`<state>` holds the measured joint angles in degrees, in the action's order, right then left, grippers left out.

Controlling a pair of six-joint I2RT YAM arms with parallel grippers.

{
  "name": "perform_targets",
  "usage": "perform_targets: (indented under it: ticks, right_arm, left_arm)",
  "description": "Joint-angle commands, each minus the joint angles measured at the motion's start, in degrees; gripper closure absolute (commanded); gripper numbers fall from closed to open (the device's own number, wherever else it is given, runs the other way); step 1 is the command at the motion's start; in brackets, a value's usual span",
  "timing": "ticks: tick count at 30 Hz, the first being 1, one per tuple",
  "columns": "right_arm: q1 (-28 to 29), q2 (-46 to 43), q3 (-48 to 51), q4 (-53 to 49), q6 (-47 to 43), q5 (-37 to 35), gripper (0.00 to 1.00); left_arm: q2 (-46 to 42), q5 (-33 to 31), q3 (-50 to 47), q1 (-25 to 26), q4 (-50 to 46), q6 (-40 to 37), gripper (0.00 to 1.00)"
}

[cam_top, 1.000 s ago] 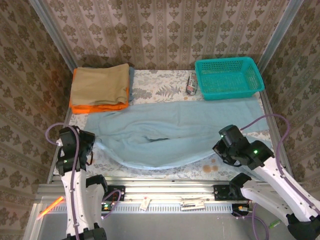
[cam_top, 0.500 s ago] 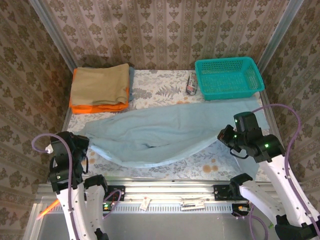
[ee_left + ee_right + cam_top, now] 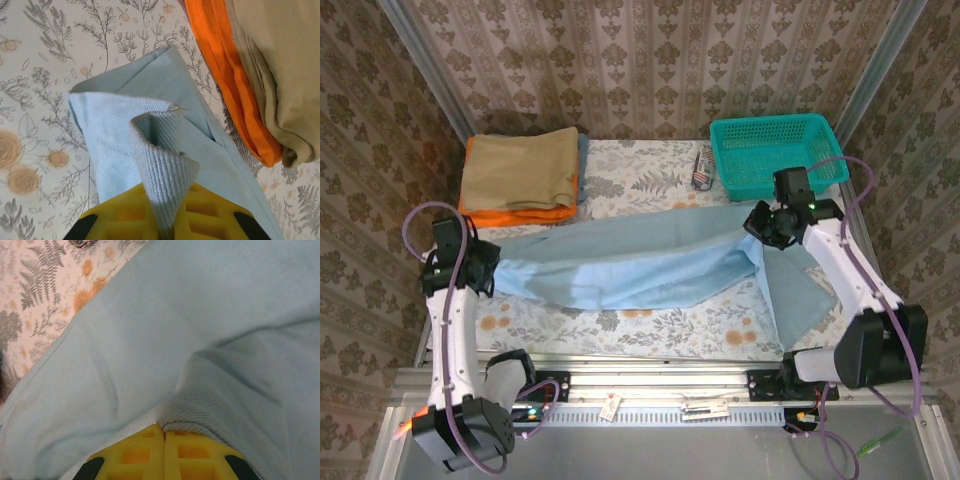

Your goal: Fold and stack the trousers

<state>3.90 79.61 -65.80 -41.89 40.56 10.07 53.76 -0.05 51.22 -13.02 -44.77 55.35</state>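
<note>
1. Top view: the trousers [image 3: 630, 265] are stretched across the middle of the table [image 3: 650, 335], with a flap trailing toward the near right edge. The left gripper [image 3: 485, 272] pinches the left end. The right gripper [image 3: 760, 225] pinches the right end, near the teal basket [image 3: 775, 155]. A tan garment [image 3: 520, 170] lies on an orange garment [image 3: 510, 213] at the far left corner.
2. Left wrist: the left gripper [image 3: 165, 220] is clamped on a ribbed fold of the trousers [image 3: 115, 140], with the orange garment [image 3: 225, 75] just beside it.
3. Right wrist: the right gripper [image 3: 164, 440] has its jaws together on a ribbed edge of the trousers [image 3: 175, 340].

Left arm [image 3: 451, 325], right arm [image 3: 843, 262]: white links, black joints, green lights; purple cables looped alongside. Fingers [image 3: 120, 214] were yellow, square-recessed, at bottom of frame.
</note>
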Motion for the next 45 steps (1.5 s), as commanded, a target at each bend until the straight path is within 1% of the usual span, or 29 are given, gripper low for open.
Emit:
perform_targets:
  ticks: [1, 4, 7, 12, 14, 17, 20, 21, 23, 24, 25, 27, 28, 29, 30, 31, 32, 34, 35, 37, 39, 42, 45]
  right_arm:
    - [-1.76, 5.82, -4.58, 3.38, -3.18, -0.42, 1.0]
    - [-1.97, 11.84, -9.09, 2.37, -4.34, -0.03, 1.0]
    - [-2.12, 15.9, -11.62, 3.01, -4.42, -0.34, 1.0]
    - [-2.14, 22.79, -17.79, 2.25, -5.87, -0.52, 1.0]
    - [-2.2, 25.11, -20.08, 1.89, -6.09, -1.27, 1.0]
    - [-2.16, 29.39, -24.2, 0.76, -6.68, 0.74, 1.0]
    - [-1.81, 33.14, -28.18, -0.44, -7.53, 1.16, 1.0]
    - [-1.83, 34.22, -29.42, -1.12, -7.78, 1.1, 0.99]
    - [-1.87, 35.63, -31.14, -1.69, -8.21, 0.86, 0.94]
    - [-1.97, 35.72, -31.62, -1.84, -8.18, 0.84, 0.92]
    - [-1.92, 35.63, -31.88, -1.62, -8.19, 0.83, 0.87]
    - [-1.87, 34.8, -31.85, -1.6, -8.21, 1.56, 0.79]
    - [-1.73, 33.98, -31.45, -1.7, -8.21, 1.63, 0.74]
    - [-1.49, 32.74, -30.4, -1.49, -8.25, 1.45, 0.71]
    - [-1.21, 31.37, -28.86, -0.97, -8.22, 1.37, 0.7]
    - [-0.94, 29.36, -26.99, -0.28, -8.06, 1.17, 0.69]
    - [-0.54, 27.2, -24.49, 0.64, -7.7, 0.84, 0.68]
    - [0.41, 22.58, -19.22, 2.84, -6.89, 0.83, 0.67]
    - [1.15, 20.27, -16.46, 3.89, -6.4, 0.6, 0.66]
    - [2.99, 16.41, -11.96, 5.23, -6.1, 0.17, 0.65]
    - [6.11, 13.73, -8.89, 5.46, -6.65, -0.97, 0.64]
    - [11.94, 13.16, -6.99, 5.67, -6.72, -1.72, 0.64]
    - [17.93, 16.64, -9.12, 5.61, -6.49, -2.07, 0.67]
  left_arm:
    - [3.17, -1.95, 1.62, -1.6, 5.84, -2.85, 1.0]
    - [7.59, -2.45, 1.91, -2.52, 7.94, -3.47, 1.0]
    - [11.18, -3.11, 2.17, -2.65, 9.97, -3.96, 1.0]
    - [13.46, -6.01, 1.59, -2.48, 12.96, -4.41, 1.0]
    - [15.26, -6.26, 2.2, -2.54, 13.48, -4.79, 1.0]
    - [17.96, -6.11, 2.68, -2.5, 14.19, -5.16, 1.0]
    - [19.88, -6.16, 1.9, -2.38, 15.76, -4.82, 1.0]
    - [20.63, -6.17, 1.78, -2.44, 16.36, -4.82, 1.0]
    - [22.69, -5.86, 1.99, -2.41, 17.38, -5.14, 0.97]
    - [23.64, -5.75, 2.32, -2.37, 17.67, -5.43, 0.95]
    - [24.86, -5.44, 2.92, -2.52, 17.88, -5.96, 0.88]
    - [27.06, -4.36, 4.89, -2.55, 17.57, -6.88, 0.62]
    - [28.14, -3.77, 6.18, -2.56, 16.7, -7.22, 0.48]
    - [28.74, -2.98, 7.07, -2.57, 16.09, -7.42, 0.34]
    - [28.73, -2.22, 7.54, -2.45, 15.75, -7.48, 0.26]
    - [27.95, -1.88, 7.56, -2.11, 15.38, -7.32, 0.15]
    - [26.59, -2.06, 7.25, -1.6, 15.59, -7.36, 0.07]
    - [23.79, -2.89, 6.27, -0.56, 14.89, -7.45, 0.04]
    - [22.29, -2.89, 5.72, -0.07, 14.22, -7.54, 0.0]
    - [19.59, -1.36, 3.77, 1.45, 13.66, -8.51, 0.0]
    - [16.66, -0.16, 0.48, 4.45, 13.97, -8.94, 0.0]
    - [12.56, 1.17, -6.58, 11.75, 17.53, -8.01, 0.05]
    - [11.62, 1.77, -11.15, 18.68, 21.66, -7.21, 0.1]
